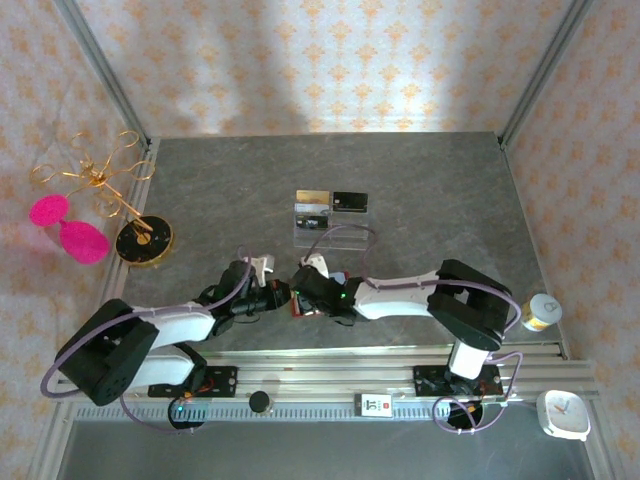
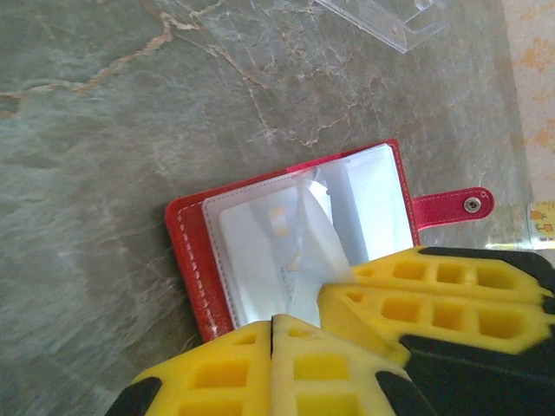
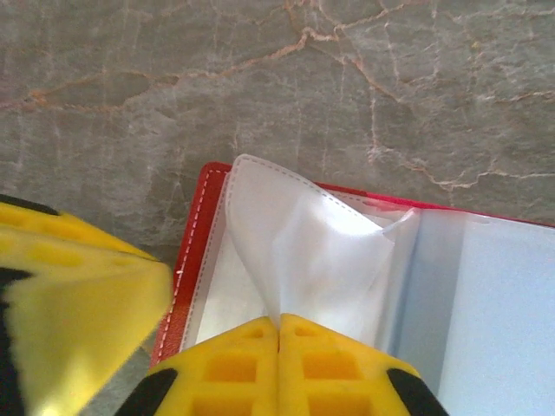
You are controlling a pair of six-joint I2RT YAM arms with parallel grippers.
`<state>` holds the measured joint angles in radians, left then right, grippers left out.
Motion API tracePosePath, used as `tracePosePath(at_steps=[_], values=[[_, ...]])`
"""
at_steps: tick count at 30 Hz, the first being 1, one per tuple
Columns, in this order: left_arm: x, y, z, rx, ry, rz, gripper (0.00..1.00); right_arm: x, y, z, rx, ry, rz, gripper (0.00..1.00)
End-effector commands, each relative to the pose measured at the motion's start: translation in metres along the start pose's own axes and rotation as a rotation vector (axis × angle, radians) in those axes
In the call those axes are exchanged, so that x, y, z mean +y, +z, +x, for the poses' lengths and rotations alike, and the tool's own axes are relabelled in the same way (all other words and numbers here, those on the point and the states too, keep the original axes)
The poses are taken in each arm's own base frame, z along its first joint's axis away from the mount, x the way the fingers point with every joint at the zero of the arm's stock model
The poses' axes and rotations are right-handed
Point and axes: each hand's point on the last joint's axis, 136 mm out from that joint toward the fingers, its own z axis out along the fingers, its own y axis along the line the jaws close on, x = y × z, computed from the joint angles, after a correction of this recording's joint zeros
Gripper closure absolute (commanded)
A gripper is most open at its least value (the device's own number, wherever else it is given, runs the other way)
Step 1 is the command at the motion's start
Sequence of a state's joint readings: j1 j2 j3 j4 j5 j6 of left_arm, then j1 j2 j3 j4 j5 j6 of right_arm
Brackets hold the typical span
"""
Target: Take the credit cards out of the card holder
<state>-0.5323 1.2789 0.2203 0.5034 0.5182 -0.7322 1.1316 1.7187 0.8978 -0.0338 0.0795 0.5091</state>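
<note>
Left gripper (image 2: pixel 271 328) together, right gripper (image 3: pixel 279 328) tight on card holder (image 2: pixel 186 260), tab (image 2: pixel 455 206) rightward in left wrist view.

Lab test booth: wallpapered panels (image 1: pixel 300 60) framed by aluminium rails (image 1: pixel 330 362).

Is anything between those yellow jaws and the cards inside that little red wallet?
Yes: the clear plastic sleeves of the open red folding wallet cover the whitish plastic card. The right gripper pinches a sleeve leaf, not a card.
</note>
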Motion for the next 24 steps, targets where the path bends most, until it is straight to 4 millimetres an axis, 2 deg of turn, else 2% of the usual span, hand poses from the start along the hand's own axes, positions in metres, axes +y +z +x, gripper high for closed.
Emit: tracePosePath(at_steps=[1,4,7,13,16,20,24], values=[[-0.025,0.007,-0.012,-0.014,0.055,0.076,1.00,0.004,-0.018,-0.017,-0.078,0.050,-0.034,0.82],[-0.032,0.015,-0.008,0.016,0.074,0.084,1.00,-0.001,-0.031,-0.026,-0.125,0.071,-0.026,0.71],[-0.040,0.023,-0.004,0.050,0.091,0.097,1.00,-0.017,-0.047,-0.035,-0.185,0.108,0.020,0.65],[-0.063,0.043,0.008,0.134,0.137,0.130,1.00,-0.056,-0.079,-0.041,-0.284,0.197,0.113,0.65],[-0.064,0.056,0.015,0.183,0.139,0.125,0.96,-0.067,-0.088,-0.037,-0.296,0.218,0.127,0.65],[-0.068,0.064,0.013,0.193,0.126,0.140,0.90,-0.076,-0.095,-0.033,-0.306,0.237,0.135,0.65],[-0.079,0.053,-0.003,0.120,0.126,0.149,0.89,-0.072,-0.097,-0.033,-0.304,0.236,0.100,0.65]])
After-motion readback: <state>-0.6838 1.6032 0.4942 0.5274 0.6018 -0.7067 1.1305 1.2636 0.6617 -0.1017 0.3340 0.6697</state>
